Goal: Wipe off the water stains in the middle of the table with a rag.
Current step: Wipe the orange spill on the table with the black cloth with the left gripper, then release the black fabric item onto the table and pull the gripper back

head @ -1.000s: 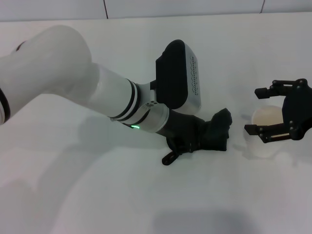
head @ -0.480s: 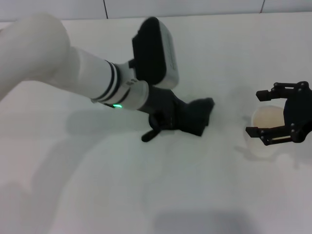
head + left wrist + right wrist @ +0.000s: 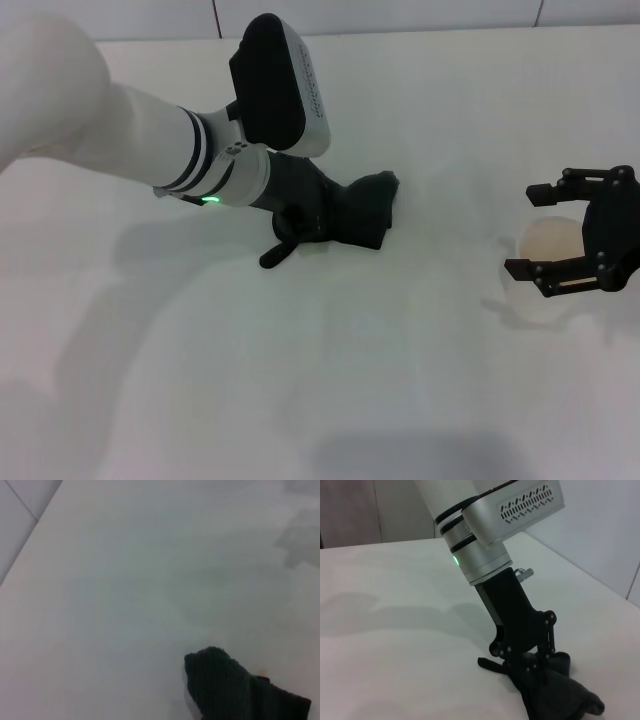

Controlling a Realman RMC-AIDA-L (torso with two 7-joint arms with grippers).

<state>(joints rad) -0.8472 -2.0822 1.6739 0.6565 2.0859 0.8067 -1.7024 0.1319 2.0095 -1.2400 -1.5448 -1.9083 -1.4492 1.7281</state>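
My left gripper (image 3: 335,218) is shut on the dark rag (image 3: 368,205) and presses it onto the white table (image 3: 400,380) near the middle. The rag's loop tab (image 3: 272,257) trails on the table beside the gripper. The right wrist view shows the left gripper (image 3: 531,666) clamped on the rag (image 3: 560,695), which lies flat on the table. In the left wrist view the table has a tiny orange-brown speck (image 3: 263,670) beside the rag's edge. No stain blot shows in the head view. My right gripper (image 3: 540,230) is open at the right.
A white cup (image 3: 548,248) stands on the table at the right, between the right gripper's open fingers; I cannot tell whether they touch it. The left arm's white forearm (image 3: 120,130) crosses the far left of the table.
My left gripper has dragged the rag to the left and farther from me, away from the cup. The right gripper and the cup have not moved.
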